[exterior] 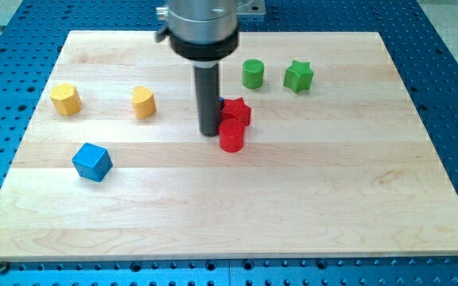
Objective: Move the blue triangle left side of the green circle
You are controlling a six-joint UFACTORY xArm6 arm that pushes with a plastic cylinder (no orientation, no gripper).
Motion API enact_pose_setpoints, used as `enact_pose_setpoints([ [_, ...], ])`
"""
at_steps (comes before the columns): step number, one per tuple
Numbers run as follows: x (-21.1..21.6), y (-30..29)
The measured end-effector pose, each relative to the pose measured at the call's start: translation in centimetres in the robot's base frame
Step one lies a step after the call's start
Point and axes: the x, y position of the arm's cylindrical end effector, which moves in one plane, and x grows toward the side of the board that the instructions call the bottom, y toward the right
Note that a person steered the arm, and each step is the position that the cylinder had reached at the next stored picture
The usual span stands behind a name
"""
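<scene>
Wooden bench [293,199], pale planks, sitting on a blue perforated surface.

Arm comes down from the view's top; no claw on it, so nothing to read as open or closed, only a dark rod. The tip [209,132] rests near the bench's middle, just left of the red cylinder [231,137] and the red star [236,111], touching them or very nearly so; the two reds sit against each other.

Green circle [253,74] is up and right of the rod, with the green star [298,76] just beside it on the right.

Task's block: no clear blue triangle to be found. One blue block peeks out between the rod and the red star, mostly hidden; another lies at the lower left, well apart from the tip and from the green circle, and from here it reads more like a cube. If that is the one meant, it has a long run rightward and upward.

Handling, as a guess: small, light, rigid, likely to slide easily on smooth wood and to spin if struck off-centre. Best pushed square on a flat face, from its lower-left side.

Two yellow blocks, left one [65,99] and right one [143,102], lie near the likely path.

Hidden: the arm's grey housing and the rod cover a strip of bench just left of the green circle; a small block could be behind there. The yellow blocks' shapes are hard to settle
</scene>
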Motion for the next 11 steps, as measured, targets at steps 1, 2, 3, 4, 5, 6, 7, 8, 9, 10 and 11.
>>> enact_pose_setpoints([
  [1, -3.0, 0.5],
  [2, -1.1, -0.3],
  [3, 2.4, -4.0],
  [4, -1.6, -5.2],
  [5, -2.9, -4.6],
  [6, -5.2, -4.5],
  [7, -5.4, -4.1],
  [8, -1.0, -2.6],
  [9, -2.3, -0.8],
  [10, -5.1, -0.8],
  [11, -6.8, -0.9],
])
